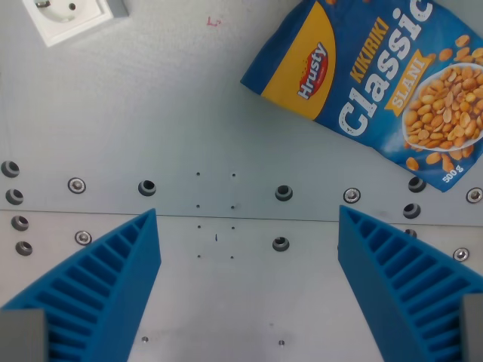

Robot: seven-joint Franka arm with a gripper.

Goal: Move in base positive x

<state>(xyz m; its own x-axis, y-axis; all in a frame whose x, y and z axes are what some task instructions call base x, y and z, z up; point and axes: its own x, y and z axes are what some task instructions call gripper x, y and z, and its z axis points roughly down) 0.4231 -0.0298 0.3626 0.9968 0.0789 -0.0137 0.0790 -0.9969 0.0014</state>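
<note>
My gripper (247,219) is open, with nothing between its two blue ribbed fingers (106,279), which stand wide apart at the bottom of the wrist view. It hangs above a grey metal table (151,113) with bolt holes. A blue bag of Hrusty Classic peanuts (385,83) lies flat on the table at the wrist view's upper right, apart from the fingers.
A white wall socket (68,16) lies at the wrist view's upper left corner. Rows of screws and holes (283,193) cross the plate along a seam just beyond the fingertips. A small red mark (214,22) is near the top centre.
</note>
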